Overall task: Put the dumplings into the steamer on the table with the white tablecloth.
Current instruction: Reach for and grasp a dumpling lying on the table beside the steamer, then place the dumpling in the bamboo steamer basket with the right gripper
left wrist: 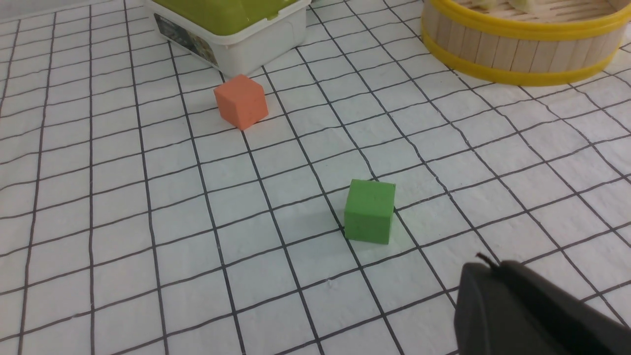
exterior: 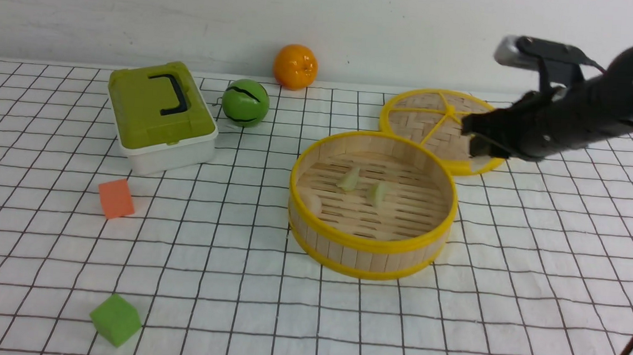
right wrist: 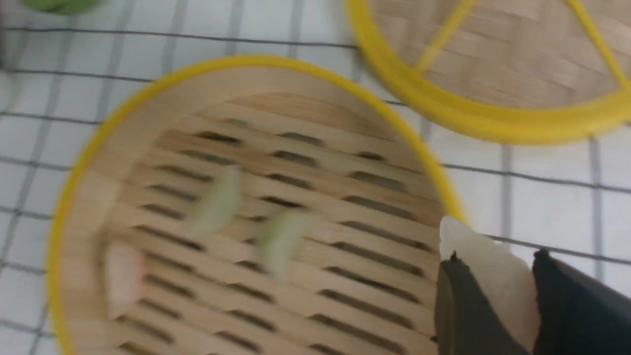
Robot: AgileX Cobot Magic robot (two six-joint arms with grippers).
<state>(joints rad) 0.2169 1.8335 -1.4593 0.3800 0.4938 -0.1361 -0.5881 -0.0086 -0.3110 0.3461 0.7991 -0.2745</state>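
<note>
Four dumplings are in view. Three lie on the slatted floor of the steamer (exterior: 366,259): two pale green ones (exterior: 350,179) (exterior: 378,193) near its middle and a pinkish one (exterior: 312,202) against its left wall. The fourth dumpling (right wrist: 473,246), whitish and translucent, is pinched between the two dark fingers of the right gripper (exterior: 478,141), which hangs above the steamer's far right rim. The right wrist view is blurred, but it shows this dumpling poking out past the fingertips.

The one steamer is round and deep, with a wall of upright wood strips and two bright yellow rims. Its single flat woven lid (exterior: 437,119), also yellow-rimmed, lies just behind it to the right.

To the left of the steamer stands one white box (exterior: 159,116) with an olive-green top and a black handle. One glossy green ball (exterior: 245,103) sits behind and to the left of the steamer, and one orange fruit (exterior: 295,66) sits farther back by the wall (exterior: 139,9). Two foam blocks lie well to the left of the steamer, an orange cube (exterior: 116,198) and, nearer the robot, a green cube (exterior: 115,320).

Everything rests on a slightly wrinkled white tablecloth (exterior: 538,271) with a thin black grid. The wall behind is plain white.

The left gripper (left wrist: 480,268) hangs well above the table with its fingers pressed together, holding nothing.
</note>
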